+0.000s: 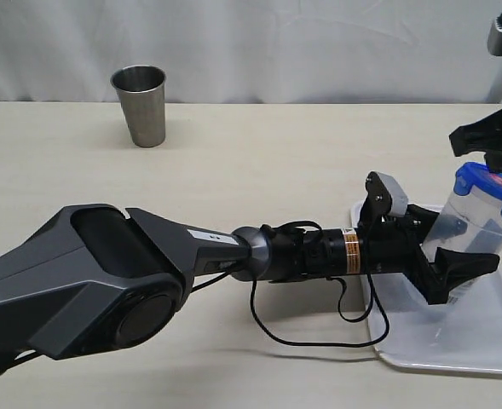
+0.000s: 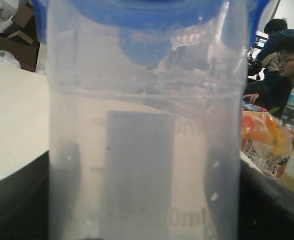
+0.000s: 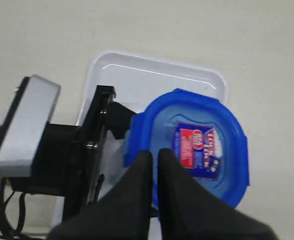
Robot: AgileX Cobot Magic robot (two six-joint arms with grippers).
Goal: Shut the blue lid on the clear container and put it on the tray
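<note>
The clear container (image 1: 462, 223) is over the white tray (image 1: 455, 345) at the right, with the blue lid (image 1: 487, 184) on its mouth. My left gripper (image 1: 453, 245) reaches in from the left and is shut on the container's lower half. In the left wrist view the container (image 2: 147, 150) fills the picture between the dark fingers (image 2: 17, 200), with the lid (image 2: 137, 15) above. My right gripper (image 3: 154, 156) is shut and empty, its tips just over the lid's (image 3: 221, 130) edge beside the sticker. Whether the container's base touches the tray (image 3: 151, 75) I cannot tell.
A steel cup (image 1: 140, 106) stands upright at the far left of the beige table (image 1: 259, 162). The left arm (image 1: 106, 273) and its loose black cable (image 1: 319, 336) stretch across the table's front. The right gripper (image 1: 492, 141) hangs by the right edge.
</note>
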